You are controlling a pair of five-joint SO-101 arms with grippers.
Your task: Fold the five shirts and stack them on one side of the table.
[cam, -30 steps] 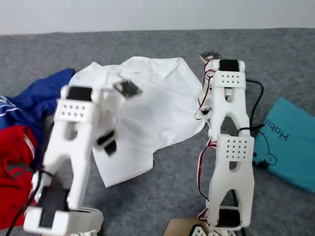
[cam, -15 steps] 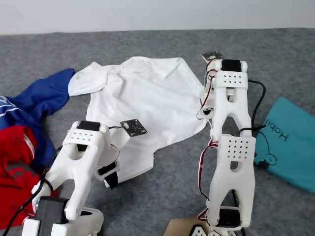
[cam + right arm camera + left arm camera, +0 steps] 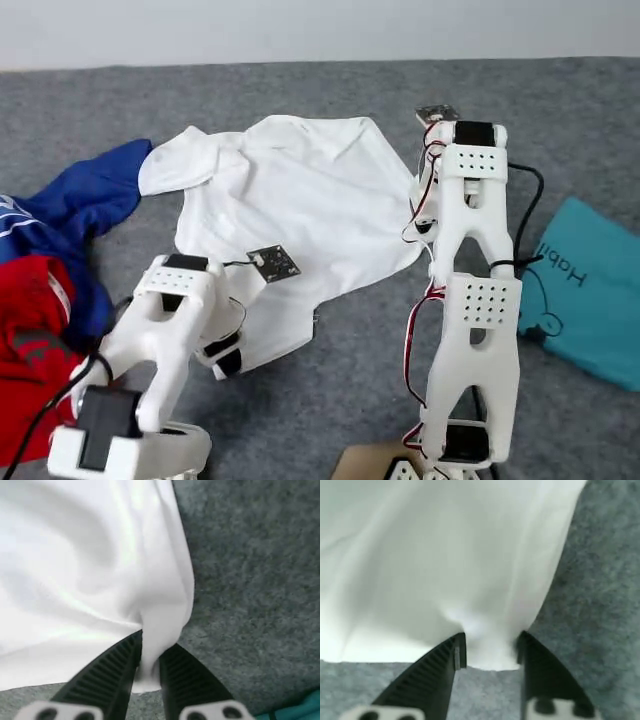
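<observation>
One white shirt (image 3: 300, 200) is spread on the counter (image 3: 330, 85), collar at 9 o'clock, long axis from 9 to 3. Its 3 o'clock edge is pinched by the right fingers (image 3: 110, 672); its 7 o'clock sleeve end is straddled by narrowly parted left fingers (image 3: 435, 670). A blue shirt (image 3: 85, 200) and red shirt (image 3: 30, 310) are heaped at 9, a teal shirt (image 3: 590, 300) at 4.

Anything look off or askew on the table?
No damage visible. The white shirt lies skewed and rumpled in the middle, one sleeve flopped out. The blue shirt and red shirt are heaped together unfolded on one side; the teal shirt lies apart on the opposite side.
</observation>
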